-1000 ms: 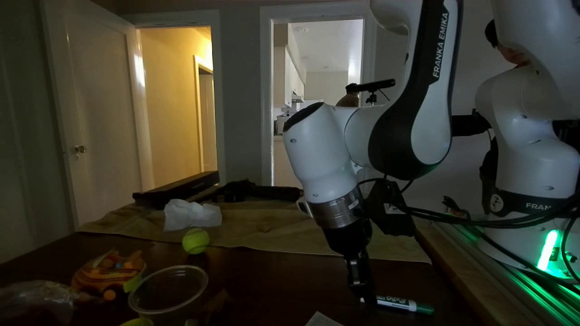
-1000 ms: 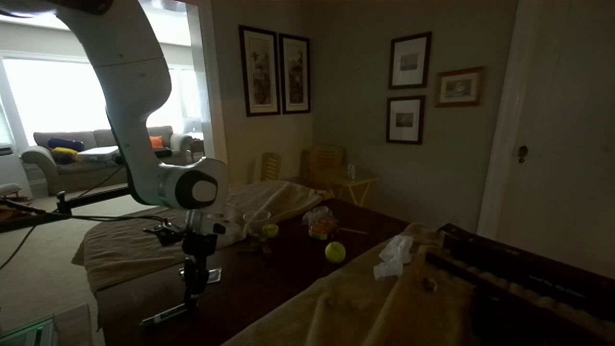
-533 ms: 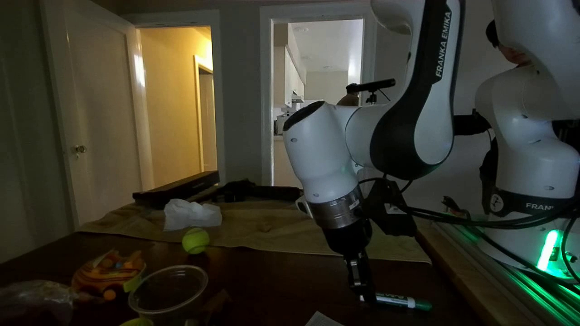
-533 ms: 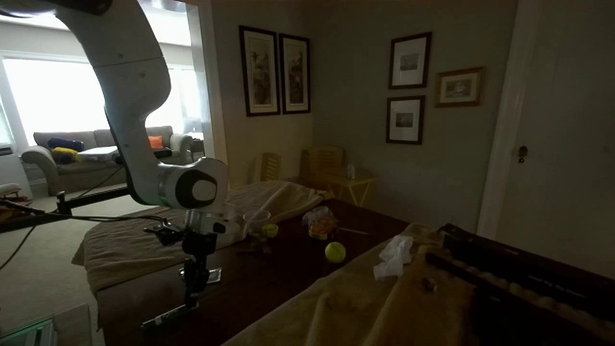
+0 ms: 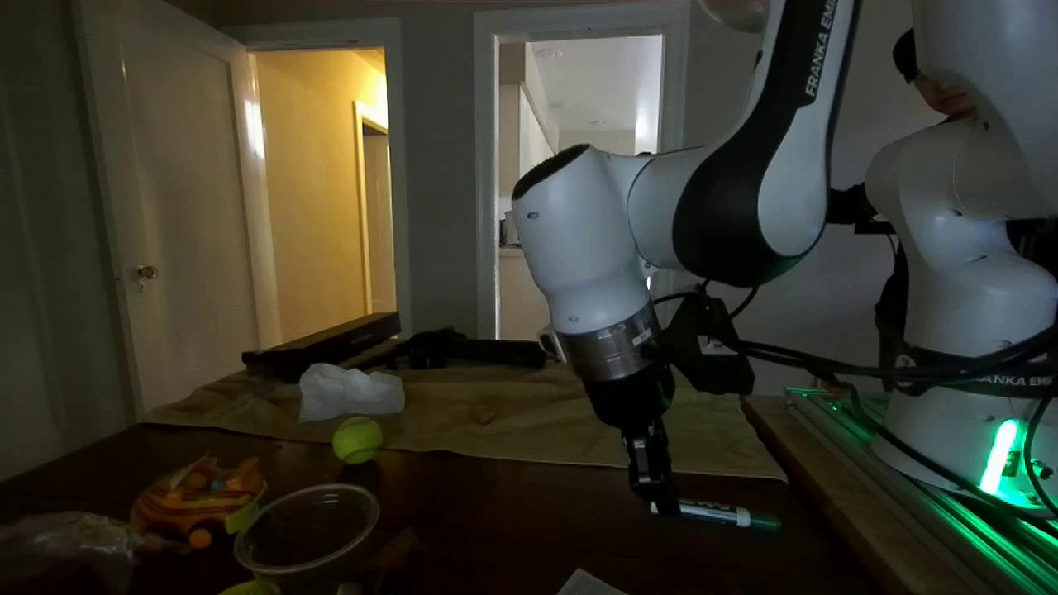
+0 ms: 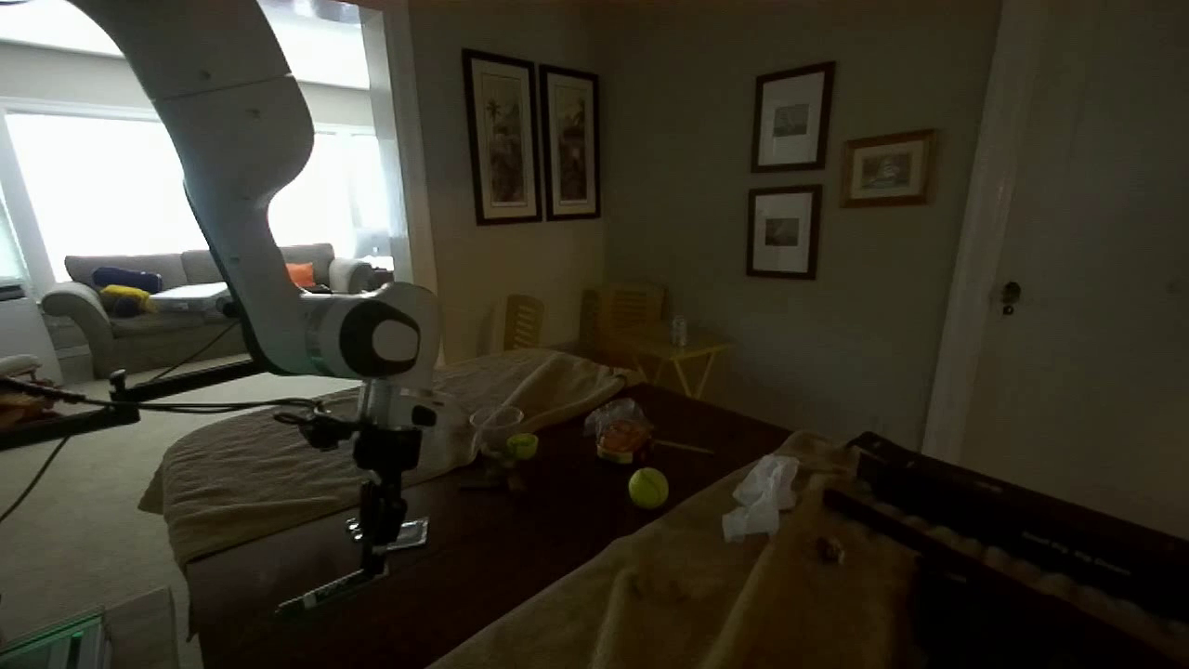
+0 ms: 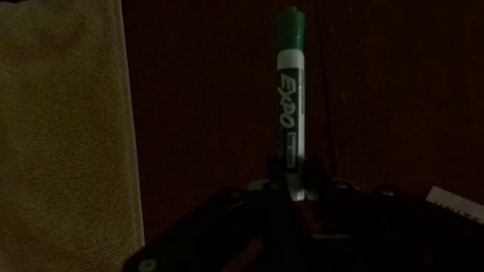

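A green-capped white Expo marker point(image 7: 290, 102) is held near its plain end by my gripper point(image 7: 297, 173), whose dark fingers press on it from both sides. In an exterior view the marker point(image 5: 717, 513) sticks out sideways from the gripper point(image 5: 657, 499), cap toward the robot base and tilted slightly down. It hangs a little above the dark wooden table point(image 5: 496, 512). The marker point(image 6: 325, 593) and gripper point(image 6: 373, 565) also show in an exterior view. The marker's white end shows between the fingers; the fingers themselves are very dark in the wrist view.
A tan towel point(image 5: 496, 421) lies along one side, bearing crumpled white tissue point(image 5: 351, 392). Farther along the table are a tennis ball point(image 5: 357, 440), an orange toy point(image 5: 198, 500) and a clear tub point(image 5: 307, 489). A printed paper slip point(image 7: 455, 203) lies near the gripper.
The fingers have closed on the marker, which has shifted slightly. In the last half second the arm has risen, lifting the marker with it. Other objects stay put.
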Robot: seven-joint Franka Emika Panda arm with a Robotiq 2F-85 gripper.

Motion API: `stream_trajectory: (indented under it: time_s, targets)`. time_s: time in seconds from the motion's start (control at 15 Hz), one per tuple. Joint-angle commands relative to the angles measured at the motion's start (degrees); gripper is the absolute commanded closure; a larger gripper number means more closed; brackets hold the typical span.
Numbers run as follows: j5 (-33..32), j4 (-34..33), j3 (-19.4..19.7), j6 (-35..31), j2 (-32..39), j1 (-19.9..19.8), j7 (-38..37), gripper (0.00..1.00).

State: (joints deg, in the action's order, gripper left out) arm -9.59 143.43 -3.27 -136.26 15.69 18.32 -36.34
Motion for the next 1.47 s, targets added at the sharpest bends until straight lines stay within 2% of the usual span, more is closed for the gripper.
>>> stream_trajectory:
  time_s: [0.0,0.2,0.47,0.67,1.0,1.4]
  targets:
    - [-5.13,2.19,0.24,8.64,-9.86,0.57,-6.34,0.95]
    - [-10.29,-1.16,-1.56,16.48,-11.08,-0.59,-12.10,0.95]
    - [-16.70,-8.22,-4.40,28.09,-7.56,-0.30,-19.64,0.95]
    - [-18.57,-12.16,-6.01,31.82,-4.58,-0.19,-21.85,0.95]
    - [-17.94,-12.56,-5.52,22.73,-2.78,-1.94,-17.04,0.95]
    - [-17.32,-14.50,-2.10,14.62,-2.64,-5.76,-9.45,0.95]
